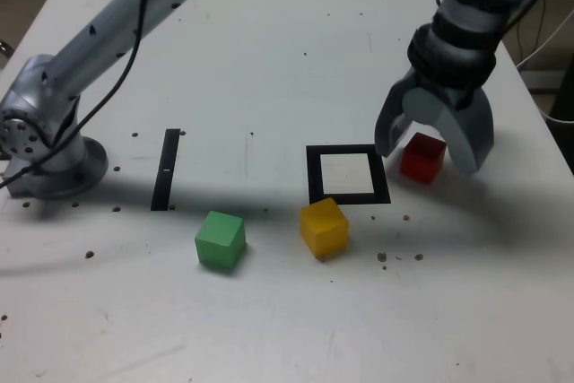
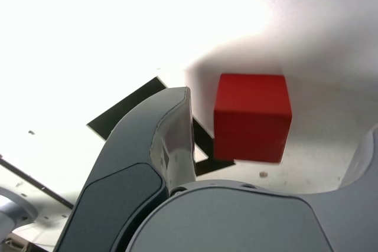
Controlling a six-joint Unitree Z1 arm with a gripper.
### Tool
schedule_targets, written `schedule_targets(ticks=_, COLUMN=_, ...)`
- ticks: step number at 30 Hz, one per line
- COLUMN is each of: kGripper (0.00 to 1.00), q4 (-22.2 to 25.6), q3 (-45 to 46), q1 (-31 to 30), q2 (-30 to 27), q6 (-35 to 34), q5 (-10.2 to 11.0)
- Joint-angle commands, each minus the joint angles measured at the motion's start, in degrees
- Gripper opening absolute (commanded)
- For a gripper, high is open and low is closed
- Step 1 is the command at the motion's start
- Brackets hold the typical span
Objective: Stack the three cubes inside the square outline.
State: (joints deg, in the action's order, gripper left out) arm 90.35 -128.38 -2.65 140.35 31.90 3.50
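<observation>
The green cube and yellow cube rest on the worktop, the yellow one just below the square outline. The gripper is spread wide, straddling the red cube, which sits beside the outline at the exterior view's right.

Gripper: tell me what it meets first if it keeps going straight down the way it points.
Probably the small red cube, which sits between the open gripper's fingers in both views, apparently untouched.
</observation>
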Motion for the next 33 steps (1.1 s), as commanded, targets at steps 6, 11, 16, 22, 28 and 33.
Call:
schedule_targets(ticks=6, kGripper=0.91, q4=0.4, q3=-0.3, q1=-0.1, q2=1.1, q6=-0.6, q5=0.1)
schedule_targets(ticks=11, kGripper=0.62, q4=0.8, q3=-0.3, q1=-0.2, q2=1.1, q6=-1.5, q5=1.2)
schedule_targets(ticks=16, kGripper=0.38, q4=0.6, q3=-0.8, q1=-0.8, q2=1.1, q6=-1.7, q5=1.5)
schedule_targets(ticks=22, kGripper=0.37, q4=0.7, q3=-0.6, q1=-0.9, q2=1.1, q6=-1.7, q5=1.3)
schedule_targets(ticks=28, kGripper=0.37, q4=0.8, q3=-0.5, q1=-0.9, q2=1.1, q6=-1.7, q5=1.3)
schedule_targets(ticks=33, kGripper=0.37, q4=0.8, q3=-0.5, q1=-1.0, q2=1.1, q6=-1.7, q5=1.2)
